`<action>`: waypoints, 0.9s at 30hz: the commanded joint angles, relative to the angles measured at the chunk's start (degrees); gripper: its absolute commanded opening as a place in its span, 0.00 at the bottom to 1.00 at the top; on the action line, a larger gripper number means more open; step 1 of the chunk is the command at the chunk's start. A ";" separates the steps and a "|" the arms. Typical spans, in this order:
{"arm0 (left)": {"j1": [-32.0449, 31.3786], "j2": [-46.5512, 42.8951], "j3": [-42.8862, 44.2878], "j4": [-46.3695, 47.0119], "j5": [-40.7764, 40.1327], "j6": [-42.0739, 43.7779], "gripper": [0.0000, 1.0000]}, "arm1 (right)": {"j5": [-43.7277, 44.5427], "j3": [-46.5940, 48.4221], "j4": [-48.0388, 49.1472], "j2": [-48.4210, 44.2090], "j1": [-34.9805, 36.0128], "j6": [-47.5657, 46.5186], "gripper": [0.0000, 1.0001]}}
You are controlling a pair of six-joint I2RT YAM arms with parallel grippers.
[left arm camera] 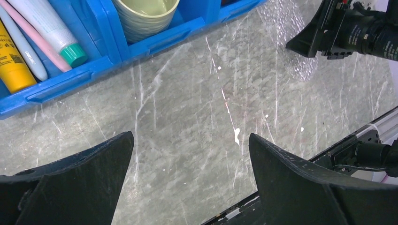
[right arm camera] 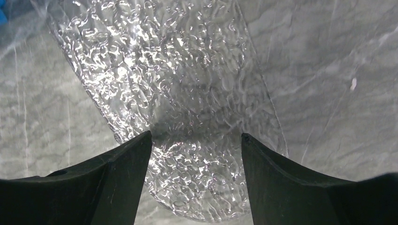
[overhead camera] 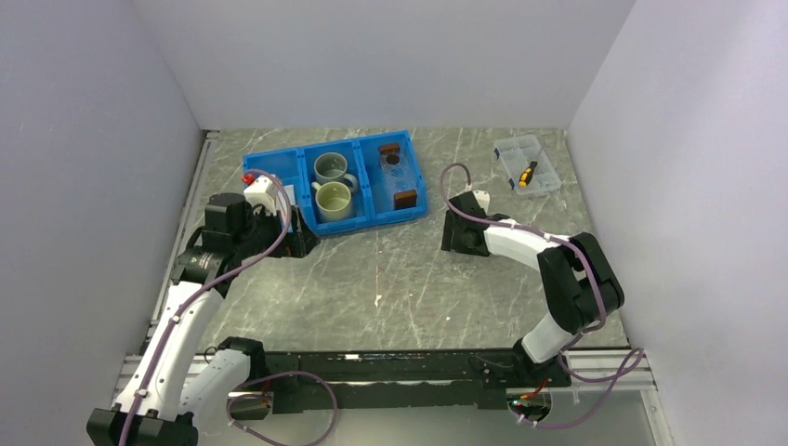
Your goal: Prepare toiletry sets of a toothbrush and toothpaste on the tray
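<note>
White teal-capped toothpaste tube (left arm camera: 49,28) lies ahead-left of wide-open, empty left fingers (left arm camera: 115,159), slanted in blue plastic bin (left arm camera: 70,79); right fingers (right arm camera: 136,159) partly closed on rippled clear plastic (right arm camera: 178,84).

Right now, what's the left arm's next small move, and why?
Probably nudge the left gripper forward over the blue bin wall and centre it on the toothpaste. Its jaws stand wide open with nothing in them, above the table. The tube lies just inside the bin's end compartment beside the toothbrush, and neither has been picked up yet.
</note>
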 commanded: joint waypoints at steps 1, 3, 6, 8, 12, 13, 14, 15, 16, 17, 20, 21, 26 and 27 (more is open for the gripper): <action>-0.13 -1.30 -0.18 1.94 1.35 1.18 0.99 | -2.49 -3.46 -9.64 -0.40 2.26 5.38 0.72; -0.13 -1.59 -0.32 1.85 1.40 1.16 0.99 | -2.00 -4.35 -11.01 -1.40 3.42 6.88 0.72; -0.13 -2.13 -0.52 1.93 1.49 1.11 0.99 | -1.40 -6.02 -13.16 -4.09 6.17 9.19 0.72; -0.13 -2.44 -0.62 2.01 1.66 0.97 0.99 | -0.66 -7.24 -14.66 -6.03 7.96 10.95 0.72; -0.13 -2.71 -0.83 2.02 1.98 0.88 0.99 | -0.74 -10.15 -16.82 -10.23 10.61 13.67 0.72; -0.13 -2.86 -0.81 2.02 1.99 0.86 0.99 | -0.65 -10.93 -17.48 -11.31 11.15 14.33 0.72; -0.09 -2.95 -0.95 2.02 1.99 0.82 0.99 | -0.44 -11.75 -18.15 -12.45 11.85 14.95 0.72; -0.12 -3.06 -0.90 2.00 1.98 0.82 0.99 | -0.30 -12.59 -18.77 -13.82 12.53 15.91 0.72; -0.13 -3.15 -0.93 1.95 2.06 0.95 0.99 | -1.17 -13.61 -18.72 -15.08 13.26 16.84 0.72; -0.13 -3.16 -1.00 1.94 2.05 0.96 0.99 | -1.51 -14.01 -19.21 -16.17 14.06 17.93 0.72; -0.13 -3.41 -1.08 2.09 2.45 0.80 0.99 | -0.01 -14.93 -21.84 -18.91 16.42 21.05 0.72; -0.10 -3.59 -1.19 2.17 2.62 0.73 1.00 | 0.14 -15.27 -22.44 -19.74 16.94 21.66 0.72; -0.13 -4.07 -1.34 2.32 3.03 0.65 0.99 | 2.64 -12.43 -26.29 -24.57 18.55 23.92 0.74; -0.13 -4.19 -1.45 2.43 3.22 0.62 0.99 | 3.34 -11.05 -27.01 -25.35 18.52 23.72 0.75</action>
